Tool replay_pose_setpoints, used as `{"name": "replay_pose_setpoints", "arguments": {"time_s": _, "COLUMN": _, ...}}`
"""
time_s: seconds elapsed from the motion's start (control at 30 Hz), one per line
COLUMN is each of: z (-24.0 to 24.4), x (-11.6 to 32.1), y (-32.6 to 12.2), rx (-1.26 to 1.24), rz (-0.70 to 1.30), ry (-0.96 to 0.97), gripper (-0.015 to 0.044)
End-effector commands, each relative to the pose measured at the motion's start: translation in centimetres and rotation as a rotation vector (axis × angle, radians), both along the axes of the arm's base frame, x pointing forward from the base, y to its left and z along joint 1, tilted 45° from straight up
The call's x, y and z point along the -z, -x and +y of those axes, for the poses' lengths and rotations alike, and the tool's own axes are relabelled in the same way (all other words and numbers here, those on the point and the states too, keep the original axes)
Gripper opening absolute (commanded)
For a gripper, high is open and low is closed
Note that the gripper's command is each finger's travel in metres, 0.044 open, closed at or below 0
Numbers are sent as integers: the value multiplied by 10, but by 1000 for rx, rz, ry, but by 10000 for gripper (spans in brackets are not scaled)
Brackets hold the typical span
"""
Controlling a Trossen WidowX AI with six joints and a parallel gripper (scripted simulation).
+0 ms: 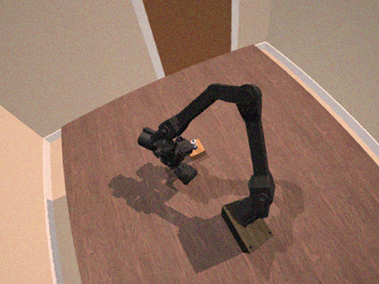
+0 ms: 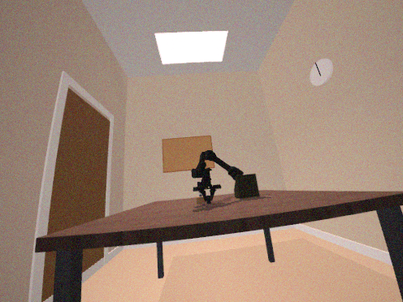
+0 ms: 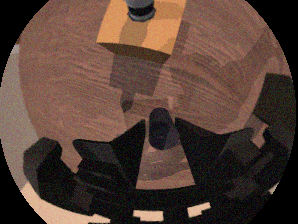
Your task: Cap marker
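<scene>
Dark cap (image 3: 161,131) between jaws (image 1: 179,168) (image 2: 208,199), a little left of centre on worktop (image 1: 121,145) (image 2: 122,226) (image 3: 60,75) in top view; jaws partly spread, pinch unclear. Likely light, stiff, smooth; grip sides squarely at mid-height.

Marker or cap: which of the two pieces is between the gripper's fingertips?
The dark cap, between the gripper's fingertips; the marker stands in the orange holder block, outside them.
</scene>
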State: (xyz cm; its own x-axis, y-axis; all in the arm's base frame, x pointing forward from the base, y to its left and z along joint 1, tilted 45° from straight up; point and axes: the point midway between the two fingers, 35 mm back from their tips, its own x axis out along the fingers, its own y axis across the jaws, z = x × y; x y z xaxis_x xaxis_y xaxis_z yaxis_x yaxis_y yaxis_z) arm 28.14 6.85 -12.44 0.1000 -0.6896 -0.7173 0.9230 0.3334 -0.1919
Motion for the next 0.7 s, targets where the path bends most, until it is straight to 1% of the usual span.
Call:
{"name": "replay_pose_setpoints", "arguments": {"time_s": 0.0, "z": -1, "x": 0, "y": 0, "rx": -6, "rz": 3, "ry": 4, "gripper": 136}}
{"name": "replay_pose_setpoints", "arguments": {"time_s": 0.27, "z": -1, "x": 0, "y": 0, "rx": -6, "rz": 3, "ry": 4, "gripper": 83}}
{"name": "replay_pose_setpoints", "arguments": {"time_s": 0.37, "z": 3, "x": -3, "y": 0, "rx": -6, "rz": 3, "ry": 3, "gripper": 4}}
{"name": "replay_pose_setpoints", "arguments": {"time_s": 0.67, "z": 24, "x": -24, "y": 2, "rx": -7, "rz": 3, "ry": 1, "gripper": 0}}
